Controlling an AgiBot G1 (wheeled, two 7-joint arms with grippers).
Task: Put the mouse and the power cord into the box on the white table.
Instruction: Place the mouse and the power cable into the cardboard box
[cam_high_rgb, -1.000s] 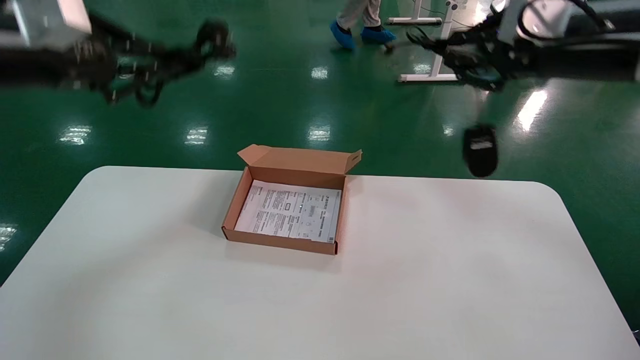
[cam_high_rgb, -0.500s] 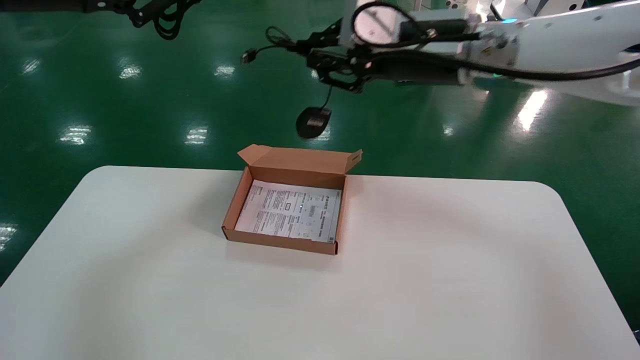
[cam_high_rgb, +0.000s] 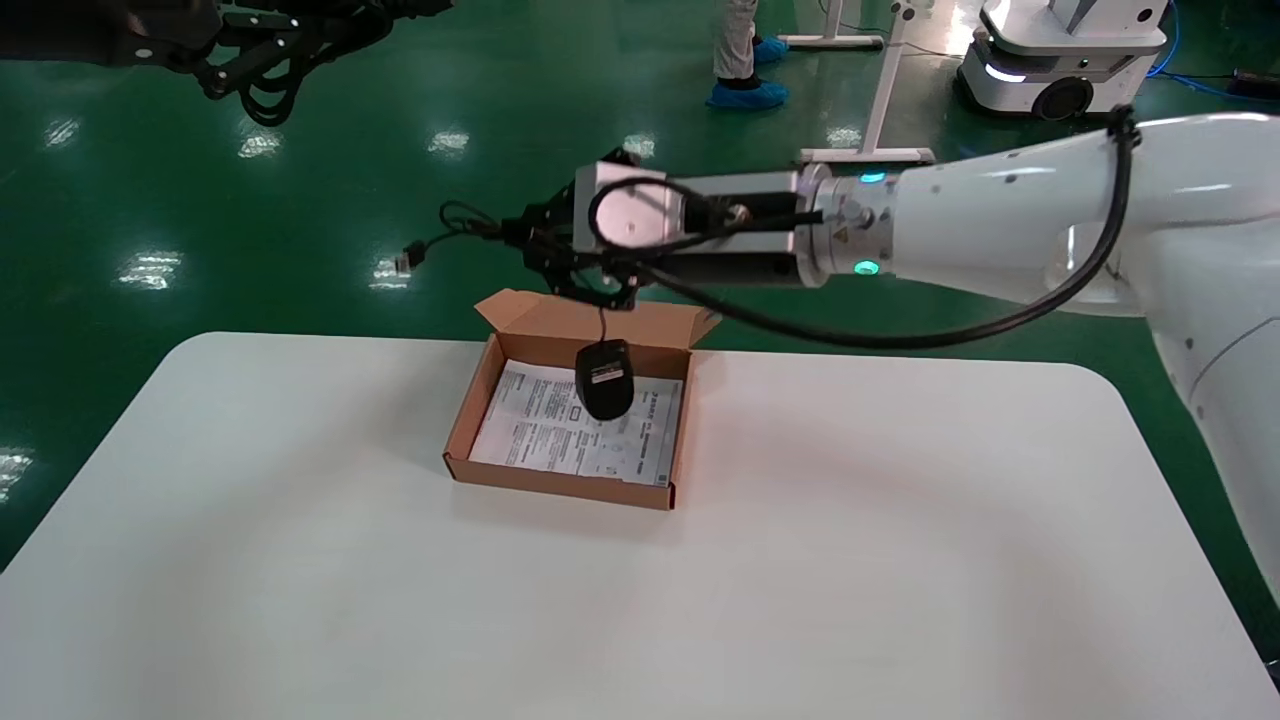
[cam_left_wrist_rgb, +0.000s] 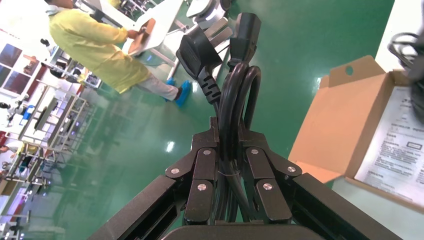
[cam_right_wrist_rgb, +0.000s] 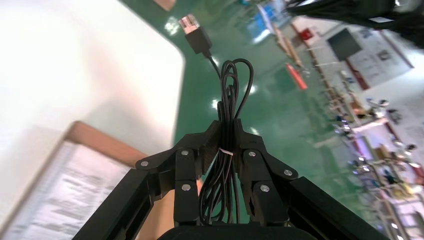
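My right gripper (cam_high_rgb: 560, 262) is in the upper middle of the head view, above the far wall of the box (cam_high_rgb: 461, 432). Its fingers (cam_right_wrist_rgb: 192, 165) are closed on the bundled thin cable of the mouse (cam_high_rgb: 604, 378). The mouse hangs from this cable over the printed paper sheet (cam_high_rgb: 560, 430) inside the box; I cannot tell if it touches the sheet. The USB plug (cam_high_rgb: 405, 258) sticks out to the left of the gripper.

My left gripper (cam_left_wrist_rgb: 229, 175) is at the upper left of the head view, above the green floor (cam_high_rgb: 500, 200), well apart from the white table (cam_high_rgb: 900, 560). Its fingers (cam_left_wrist_rgb: 202, 175) clamp the power cord (cam_left_wrist_rgb: 235, 100); the three-pin plug and the connector end stand beyond the fingertips.

The sheet has printed text, but it is too small to read.
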